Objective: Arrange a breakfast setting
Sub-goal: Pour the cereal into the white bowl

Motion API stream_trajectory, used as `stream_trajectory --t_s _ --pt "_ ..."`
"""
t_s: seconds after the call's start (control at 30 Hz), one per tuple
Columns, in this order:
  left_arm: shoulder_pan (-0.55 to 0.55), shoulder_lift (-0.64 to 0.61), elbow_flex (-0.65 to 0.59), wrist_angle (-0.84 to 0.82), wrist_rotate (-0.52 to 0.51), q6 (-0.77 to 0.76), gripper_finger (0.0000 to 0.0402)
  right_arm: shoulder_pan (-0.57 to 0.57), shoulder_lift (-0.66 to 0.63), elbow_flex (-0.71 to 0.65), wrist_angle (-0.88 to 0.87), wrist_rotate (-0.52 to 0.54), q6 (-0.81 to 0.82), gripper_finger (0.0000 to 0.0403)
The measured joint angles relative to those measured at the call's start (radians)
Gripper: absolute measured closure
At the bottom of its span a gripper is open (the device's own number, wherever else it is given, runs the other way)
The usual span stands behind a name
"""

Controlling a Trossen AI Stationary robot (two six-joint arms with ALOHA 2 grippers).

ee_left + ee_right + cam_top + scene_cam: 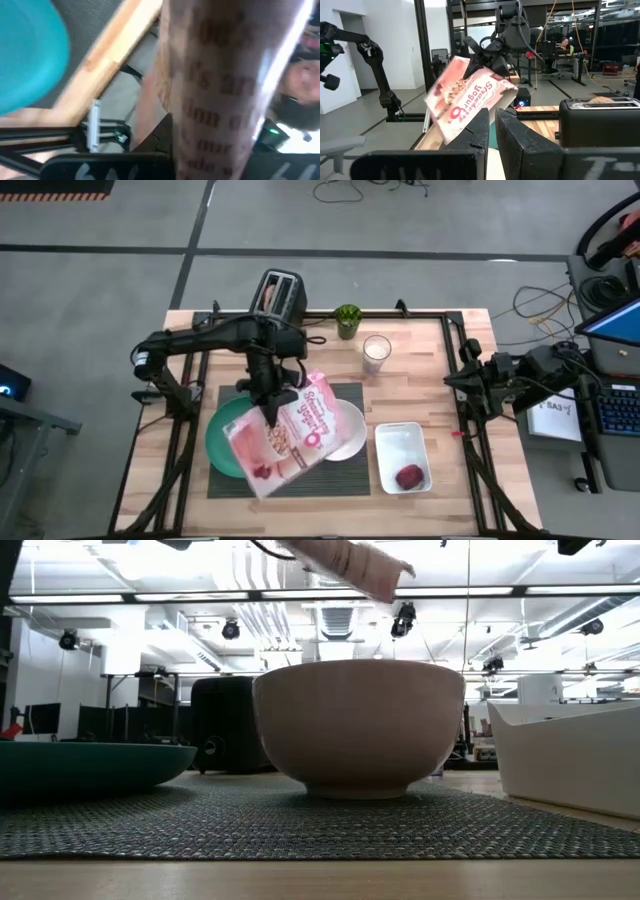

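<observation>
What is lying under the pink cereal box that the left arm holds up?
The left gripper holds the pink cereal box tilted in the air. Below it lie parts of the green plate, the white bowl and the dark placemat. Whether the bowl contains anything is hidden.

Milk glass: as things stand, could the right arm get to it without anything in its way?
Probably yes. The milk glass stands alone on bare wood, and nothing lies between it and the right gripper, parked at the table's right edge. The left gripper holds the pink cereal box over the placemat, clear of that path.
</observation>
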Motion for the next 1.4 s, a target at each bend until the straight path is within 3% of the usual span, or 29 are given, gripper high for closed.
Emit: stream_trajectory --t_s 0.13,0.23,0.77,0.9,1.0,1.13,1.23,1.4 --pt "0.013 -0.006 -0.002 -0.001 -0.043 -0.028 0.0402 0.0 0.0 0.0 0.0 0.0 0.001 0.038" --pt "0.017 0.002 -0.008 0.002 0.047 0.0 0.0402 0.0 0.0 0.0 0.0 0.0 0.0 0.038" --pt "0.044 -0.003 -0.019 0.0 0.009 -0.006 0.0402 0.0 0.0 0.0 0.0 0.0 0.002 0.038" --pt "0.051 -0.002 -0.031 0.001 0.05 0.007 0.0402 0.0 0.0 0.0 0.0 0.0 0.001 0.038" --pt "0.057 -0.009 -0.033 0.0 -0.015 -0.012 0.0402 0.0 0.0 0.0 0.0 0.0 0.002 0.038" --pt "0.056 0.001 -0.042 0.006 0.057 0.009 0.0402 0.0 0.0 0.0 0.0 0.0 0.001 0.038" --pt "0.059 -0.007 -0.039 -0.004 0.007 -0.008 0.0402 0.0 0.0 0.0 0.0 0.0 0.002 0.038" --pt "0.062 -0.003 -0.036 0.0 0.024 0.006 0.0402 0.0 0.0 0.0 0.0 0.0 0.002 0.038"
